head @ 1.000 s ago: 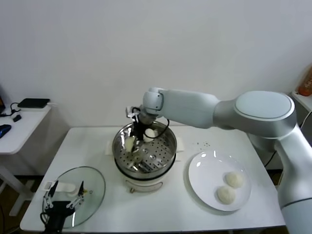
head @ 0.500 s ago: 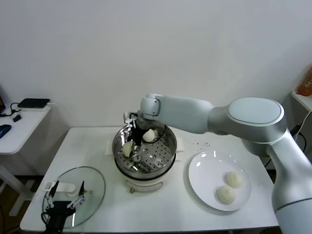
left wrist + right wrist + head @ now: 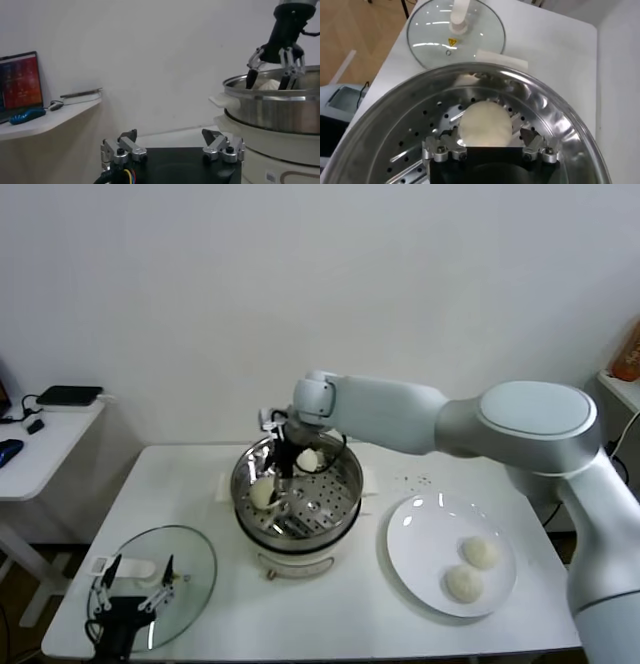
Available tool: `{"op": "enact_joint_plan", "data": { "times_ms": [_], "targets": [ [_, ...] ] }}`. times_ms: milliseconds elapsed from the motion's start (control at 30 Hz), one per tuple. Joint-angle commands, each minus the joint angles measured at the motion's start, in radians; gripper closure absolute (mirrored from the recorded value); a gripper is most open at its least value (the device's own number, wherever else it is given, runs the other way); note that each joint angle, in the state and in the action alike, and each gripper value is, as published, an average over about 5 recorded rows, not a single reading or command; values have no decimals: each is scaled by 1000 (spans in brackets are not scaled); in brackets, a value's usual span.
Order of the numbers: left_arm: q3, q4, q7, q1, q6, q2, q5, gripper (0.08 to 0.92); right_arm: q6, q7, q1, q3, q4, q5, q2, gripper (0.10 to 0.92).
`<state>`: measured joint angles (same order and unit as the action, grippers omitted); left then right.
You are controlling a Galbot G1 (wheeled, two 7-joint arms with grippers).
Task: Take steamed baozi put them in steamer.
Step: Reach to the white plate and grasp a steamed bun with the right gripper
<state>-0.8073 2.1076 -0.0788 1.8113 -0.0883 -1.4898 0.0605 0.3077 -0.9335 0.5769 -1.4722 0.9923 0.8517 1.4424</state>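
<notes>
Head view: high on the robot's body, facing forward and down, taking in the whole white table (image 3: pixel 340 604) from well back. Left wrist view: near the height of the steamer's rim, well above the tabletop at its near left corner, facing level across it toward the steamer (image 3: pixel 280 107), seen side-on and near. Right wrist view: directly above the steamer (image 3: pixel 485 120), facing down, very close, the glass lid (image 3: pixel 455 35) beyond. All three share the steamer (image 3: pixel 297 489).
</notes>
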Motion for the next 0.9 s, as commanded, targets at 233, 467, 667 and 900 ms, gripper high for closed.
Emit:
{"op": "enact_joint_plan", "data": {
  "times_ms": [233,467,667,900],
  "targets": [
    [9,15,-5,-10,11,-7,-17,177,-107,-126,361,-176,316,24,-382,203],
    [18,19,-8,-15,17,-6,-27,177,-180,-185,490,-298,479,-136,-576,203],
    [24,23,-21,-27,18,-6,-33,177,-172,-188,432,-319,588,-274,-756,203],
    [42,26,-37,-27,6,-11,-46,177,-179,-190,277,-272,633,-484,-883,203]
  ]
}}
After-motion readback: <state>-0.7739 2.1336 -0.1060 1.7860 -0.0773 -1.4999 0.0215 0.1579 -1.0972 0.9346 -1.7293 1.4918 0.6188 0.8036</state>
